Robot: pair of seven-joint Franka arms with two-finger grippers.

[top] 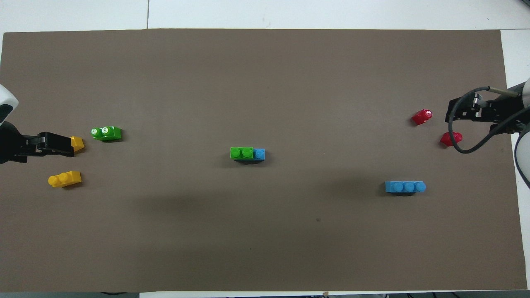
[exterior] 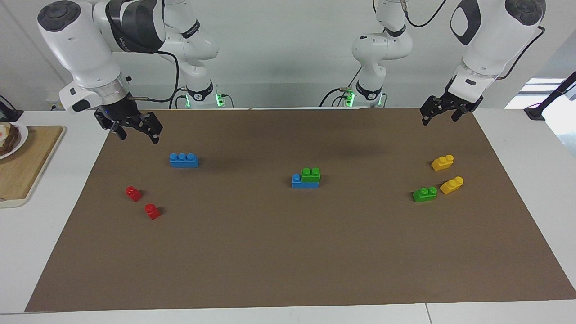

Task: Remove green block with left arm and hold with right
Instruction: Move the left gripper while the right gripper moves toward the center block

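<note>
A: Start with the robots. Where are the grippers?

B: Both hang in the air over the brown mat (exterior: 288,252), about midway between its near and far edges, each at its own arm's end of the table. The left gripper (exterior: 445,111) has its fingers spread fully and nothing between them. The right gripper (exterior: 135,127) is spread just as wide, also empty. Neither touches any brick.

A: And the green block?

B: The green block (exterior: 311,174) sits mid-mat, pressed onto a blue three-stud brick (exterior: 297,181). It covers two of the blue studs and leaves one bare at the right arm's end (two round studs of its own on top, bright green, upright and square to the base).

A: What lies around that stack?

B: Taking the stack as the mark: toward the right arm's end and a bit nearer the robots, a loose blue brick (exterior: 183,160). Farther from the robots on that same end, two small red bricks (exterior: 133,193) (exterior: 152,211), apart from each other. Toward the left arm's end, a yellow brick (exterior: 442,162) slightly nearer the robots than the stack, then a second yellow brick (exterior: 452,185) and a second green brick (exterior: 425,194) just beside it, both slightly farther.

A: Anything crowding the stack?

B: Bare mat all round it; every loose brick lies well apart.
</note>
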